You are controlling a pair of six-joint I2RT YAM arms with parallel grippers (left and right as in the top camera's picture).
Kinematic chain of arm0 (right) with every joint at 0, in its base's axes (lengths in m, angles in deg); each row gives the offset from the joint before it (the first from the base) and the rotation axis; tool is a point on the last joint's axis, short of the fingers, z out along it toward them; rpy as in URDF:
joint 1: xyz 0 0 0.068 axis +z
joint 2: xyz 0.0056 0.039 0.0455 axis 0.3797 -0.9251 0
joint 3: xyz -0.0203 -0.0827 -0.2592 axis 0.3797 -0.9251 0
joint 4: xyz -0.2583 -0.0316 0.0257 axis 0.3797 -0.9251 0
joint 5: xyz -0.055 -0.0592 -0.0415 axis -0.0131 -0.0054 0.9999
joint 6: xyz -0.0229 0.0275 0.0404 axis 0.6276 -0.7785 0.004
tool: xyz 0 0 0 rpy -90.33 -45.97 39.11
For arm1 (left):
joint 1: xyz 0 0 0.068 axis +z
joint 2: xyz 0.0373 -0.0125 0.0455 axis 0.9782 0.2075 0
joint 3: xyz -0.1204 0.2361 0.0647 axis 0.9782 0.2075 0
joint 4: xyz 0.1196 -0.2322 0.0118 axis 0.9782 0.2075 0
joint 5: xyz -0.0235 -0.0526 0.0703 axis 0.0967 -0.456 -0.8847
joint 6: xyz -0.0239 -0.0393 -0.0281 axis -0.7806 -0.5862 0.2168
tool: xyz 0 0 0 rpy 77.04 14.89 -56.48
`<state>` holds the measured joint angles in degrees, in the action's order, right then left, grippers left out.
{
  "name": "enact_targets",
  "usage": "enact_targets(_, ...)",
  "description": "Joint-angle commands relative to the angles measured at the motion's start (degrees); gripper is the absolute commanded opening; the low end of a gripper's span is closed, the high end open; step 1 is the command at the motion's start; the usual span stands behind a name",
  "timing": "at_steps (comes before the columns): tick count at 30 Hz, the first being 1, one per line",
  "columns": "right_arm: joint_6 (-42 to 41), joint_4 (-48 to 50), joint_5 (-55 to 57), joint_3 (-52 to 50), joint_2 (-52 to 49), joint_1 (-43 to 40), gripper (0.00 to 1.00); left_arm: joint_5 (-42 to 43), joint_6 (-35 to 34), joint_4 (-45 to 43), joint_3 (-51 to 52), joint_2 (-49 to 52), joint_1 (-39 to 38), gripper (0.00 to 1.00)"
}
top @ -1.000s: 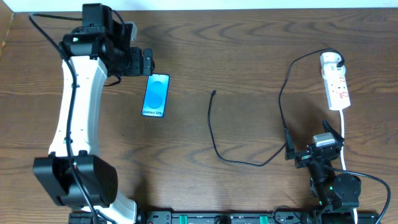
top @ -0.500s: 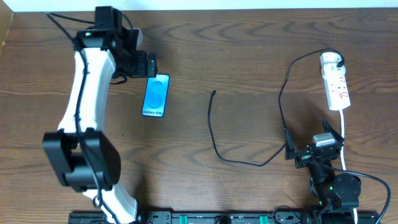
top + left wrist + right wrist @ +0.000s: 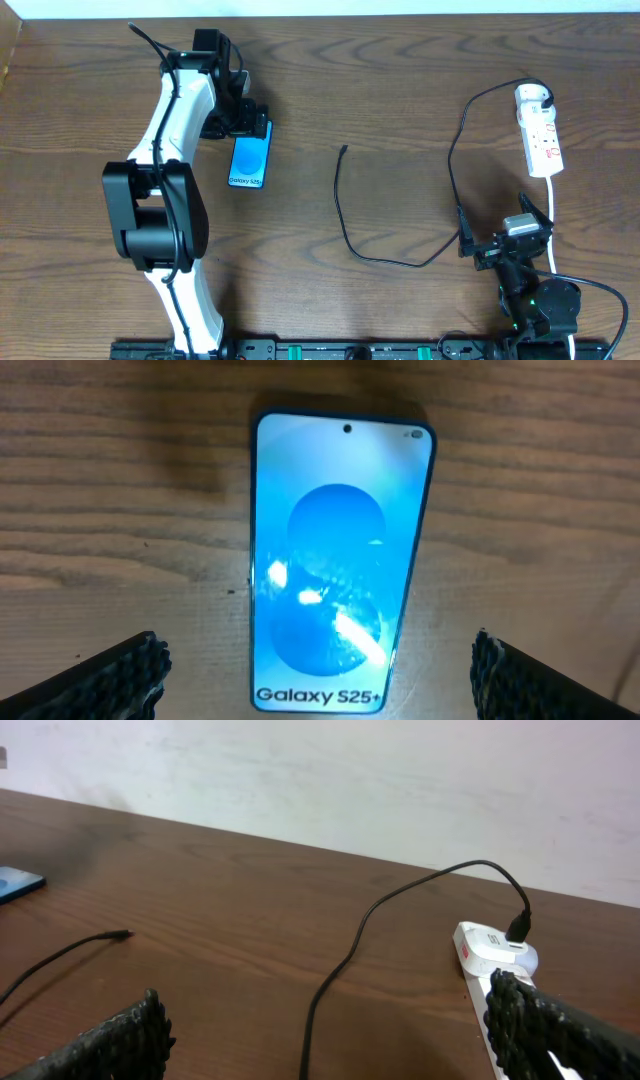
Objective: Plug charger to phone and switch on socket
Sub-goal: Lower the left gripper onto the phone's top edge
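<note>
The phone (image 3: 250, 160) lies flat on the wooden table, blue screen up with "Galaxy S25+" text; it fills the left wrist view (image 3: 340, 560). My left gripper (image 3: 245, 122) is open just above the phone's top end, its fingers (image 3: 320, 680) spread either side of the phone. The black charger cable (image 3: 345, 215) runs from its plug tip (image 3: 343, 150) in a curve to the white adapter (image 3: 532, 96) on the socket strip (image 3: 543, 140). My right gripper (image 3: 505, 245) is open and empty near the front edge; its view shows the cable (image 3: 340, 970) and the adapter (image 3: 495, 948).
The white cord (image 3: 553, 225) runs from the socket strip down past my right gripper. A light wall (image 3: 350, 780) stands behind the table's far edge. The left arm (image 3: 165, 150) reaches across the table's left side.
My left gripper has moved right and down, from beside the phone's top left corner to directly over its top end. The right arm, cable and socket have not moved.
</note>
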<state>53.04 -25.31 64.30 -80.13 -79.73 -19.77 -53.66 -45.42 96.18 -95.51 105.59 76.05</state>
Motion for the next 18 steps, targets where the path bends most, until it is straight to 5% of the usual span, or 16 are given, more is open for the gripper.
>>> enact_targets(1, 0.63, -0.02, 0.22, -0.26, 0.37, 0.87, 0.99, -0.79, -1.60, -0.52, 0.13, 1.27, -0.55, 0.98)
enact_targets(18, 0.63, -0.02, 0.22, -0.26, 0.37, 0.87, 0.99, -3.74, -1.60, -2.78, 0.90, 5.75, -1.64, 0.98)
